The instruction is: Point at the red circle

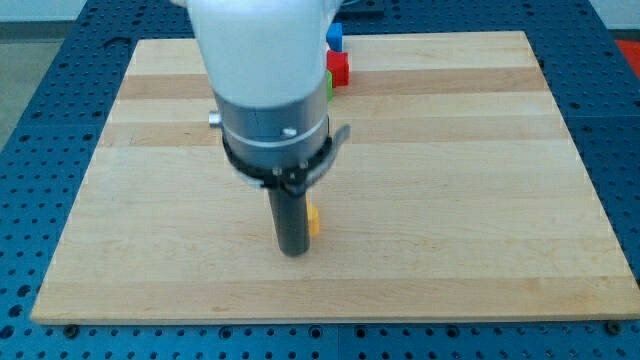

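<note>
My tip (294, 252) rests on the wooden board (450, 180) at the lower middle of the view. A yellow block (313, 218) touches the rod's right side and is mostly hidden behind it. A red block (339, 68) sits near the view's top, partly hidden by the arm; its shape is not clear. A blue block (334, 37) lies just above it at the board's top edge. A sliver of a green block (329, 84) shows beside the red one. The tip is far below these blocks.
The arm's white and grey body (265, 80) covers the upper middle of the board and may hide other blocks. A blue perforated table (40, 90) surrounds the board.
</note>
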{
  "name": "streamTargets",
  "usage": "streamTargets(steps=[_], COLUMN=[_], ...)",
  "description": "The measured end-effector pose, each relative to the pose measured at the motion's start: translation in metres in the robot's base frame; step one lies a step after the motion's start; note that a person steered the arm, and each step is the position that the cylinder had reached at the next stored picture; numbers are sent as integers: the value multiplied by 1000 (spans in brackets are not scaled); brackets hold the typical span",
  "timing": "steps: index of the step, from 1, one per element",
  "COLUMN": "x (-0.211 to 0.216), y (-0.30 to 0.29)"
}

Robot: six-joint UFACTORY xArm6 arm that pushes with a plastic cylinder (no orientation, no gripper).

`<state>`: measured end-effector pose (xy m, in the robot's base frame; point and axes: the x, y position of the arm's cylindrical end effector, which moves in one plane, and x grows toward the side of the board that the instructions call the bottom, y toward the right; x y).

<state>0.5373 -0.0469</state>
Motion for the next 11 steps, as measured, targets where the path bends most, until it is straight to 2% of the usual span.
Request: streamTargets(steps=[1, 3, 4, 5, 9, 10, 11], x=[-33, -46, -52, -82, -321, -346, -345], y=[-6, -11, -52, -87, -90, -89, -73])
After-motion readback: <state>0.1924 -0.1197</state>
